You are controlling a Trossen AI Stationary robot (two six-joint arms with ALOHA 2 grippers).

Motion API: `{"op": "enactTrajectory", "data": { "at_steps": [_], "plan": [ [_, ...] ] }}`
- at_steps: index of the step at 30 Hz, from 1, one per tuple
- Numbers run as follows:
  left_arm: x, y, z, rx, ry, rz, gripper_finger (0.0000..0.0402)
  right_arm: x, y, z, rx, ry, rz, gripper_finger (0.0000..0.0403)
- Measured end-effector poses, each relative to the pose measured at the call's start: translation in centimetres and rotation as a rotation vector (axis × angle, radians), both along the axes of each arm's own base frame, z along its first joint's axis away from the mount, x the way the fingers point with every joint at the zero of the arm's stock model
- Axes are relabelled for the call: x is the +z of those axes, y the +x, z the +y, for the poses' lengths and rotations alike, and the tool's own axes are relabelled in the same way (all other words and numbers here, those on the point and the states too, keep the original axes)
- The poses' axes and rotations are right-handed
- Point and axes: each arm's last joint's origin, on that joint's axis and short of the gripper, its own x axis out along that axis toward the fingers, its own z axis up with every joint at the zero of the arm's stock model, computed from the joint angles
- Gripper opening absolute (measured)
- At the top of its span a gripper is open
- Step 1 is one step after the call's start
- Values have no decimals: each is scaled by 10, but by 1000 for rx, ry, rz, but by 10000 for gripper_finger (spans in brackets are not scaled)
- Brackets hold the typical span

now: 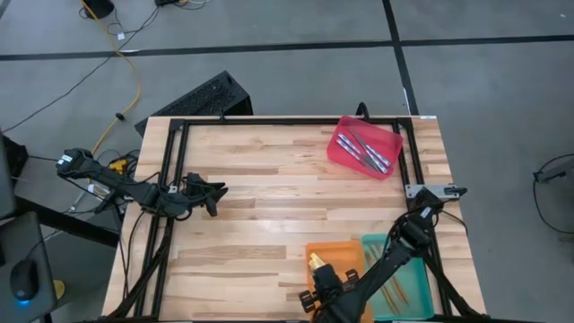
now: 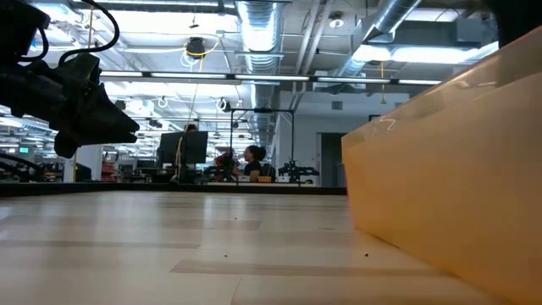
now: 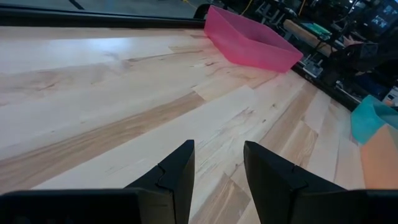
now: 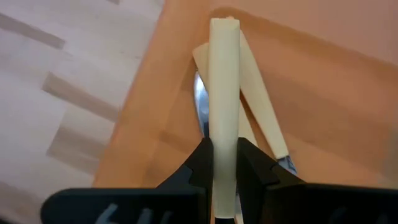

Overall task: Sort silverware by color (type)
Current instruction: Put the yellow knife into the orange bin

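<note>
right claw (image 4: 225, 163) clamps yellow utensil (image 4: 225, 87) over orange tray (image 4: 323, 93), above others (image 4: 261, 112) already inside. judgement: lower close to tray floor, then release, so it lands flat. left claw (image 3: 217, 174) parted, empty, above worktop (image 3: 93, 93).

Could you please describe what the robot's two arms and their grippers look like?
Both arms are matte black with jointed links and black cables running along them. The left gripper ends in two flat, wedge-shaped black fingers with stepped notches on their inner faces. The right gripper has the same dark angular fingers.
</note>
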Motion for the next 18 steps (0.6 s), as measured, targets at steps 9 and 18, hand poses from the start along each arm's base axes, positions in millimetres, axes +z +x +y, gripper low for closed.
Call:
{"op": "enactTrajectory", "data": {
  "at_steps": [9, 18],
  "plan": [
    [0, 0, 0, 0, 0, 0, 122, -13, 8, -9, 12, -17, 77, 58],
    [0, 0, 0, 1, 1, 0, 122, -12, 8, -15, 56, -77, 111, 58]
  ]
}}
